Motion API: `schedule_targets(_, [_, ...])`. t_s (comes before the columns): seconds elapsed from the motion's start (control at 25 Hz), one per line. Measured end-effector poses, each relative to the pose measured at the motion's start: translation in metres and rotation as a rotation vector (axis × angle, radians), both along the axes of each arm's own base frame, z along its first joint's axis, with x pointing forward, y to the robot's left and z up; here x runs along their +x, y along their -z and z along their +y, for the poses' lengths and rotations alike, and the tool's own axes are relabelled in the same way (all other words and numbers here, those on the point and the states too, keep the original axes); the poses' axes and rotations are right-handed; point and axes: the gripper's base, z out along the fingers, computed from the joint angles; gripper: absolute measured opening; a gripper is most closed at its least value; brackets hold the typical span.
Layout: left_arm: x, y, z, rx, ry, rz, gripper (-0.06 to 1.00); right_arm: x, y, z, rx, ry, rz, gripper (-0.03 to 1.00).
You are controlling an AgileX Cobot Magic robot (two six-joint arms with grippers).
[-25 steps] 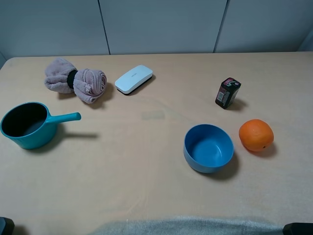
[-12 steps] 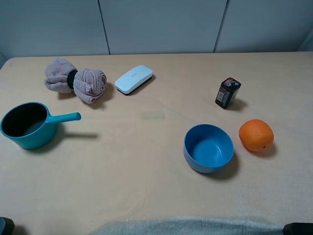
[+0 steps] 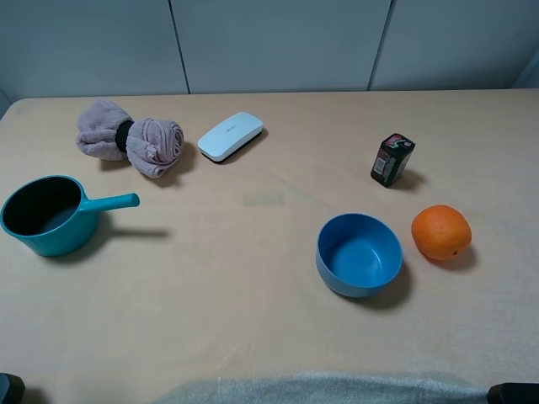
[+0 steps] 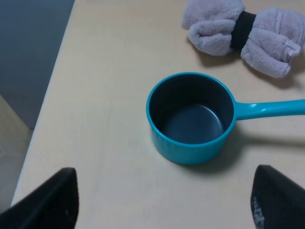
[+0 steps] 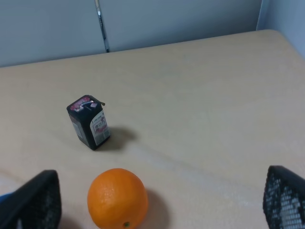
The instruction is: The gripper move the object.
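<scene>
Left wrist: gripper (image 4: 164, 202) wide apart, empty.

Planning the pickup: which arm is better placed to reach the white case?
Probably left. The case lies left of centre, beside the towel that the left wrist view shows; the right wrist view shows only the box and orange.

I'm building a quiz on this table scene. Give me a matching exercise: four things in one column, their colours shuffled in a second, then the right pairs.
Things:
1. saucepan
2. flat oblong case
3. round fruit
4. rolled towel

Colours:
A. orange
B. pinkish grey
C. teal
D. white

Pairs: 1-C, 2-D, 3-A, 4-B
</scene>
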Motion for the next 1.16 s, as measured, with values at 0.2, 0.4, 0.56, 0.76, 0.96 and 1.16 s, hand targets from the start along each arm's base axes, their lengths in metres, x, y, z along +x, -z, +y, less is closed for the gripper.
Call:
schedule_targets(0.2, [0.0000,0.0000,0.0000,0.000,0.000,0.000,0.75,0.0000,0.0000,0.0000,0.000,0.000,0.000,0.67])
schedule_targets(0.4, [0.0000,0.0000,0.0000,0.000,0.000,0.000,0.75,0.0000,0.0000,0.0000,0.000,0.000,0.000,0.67])
schedule_targets(0.56, [0.0000,0.0000,0.0000,0.000,0.000,0.000,0.75,0.0000,0.0000,0.0000,0.000,0.000,0.000,0.67])
schedule_targets(0.76, [0.0000,0.0000,0.0000,0.000,0.000,0.000,0.75,0.0000,0.0000,0.0000,0.000,0.000,0.000,0.67])
schedule_targets(0.96, [0.0000,0.0000,0.0000,0.000,0.000,0.000,0.75,0.0000,0.0000,0.0000,0.000,0.000,0.000,0.67])
schedule_targets(1.16, [0.0000,0.0000,0.0000,0.000,0.000,0.000,0.75,0.0000,0.0000,0.0000,0.000,0.000,0.000,0.67])
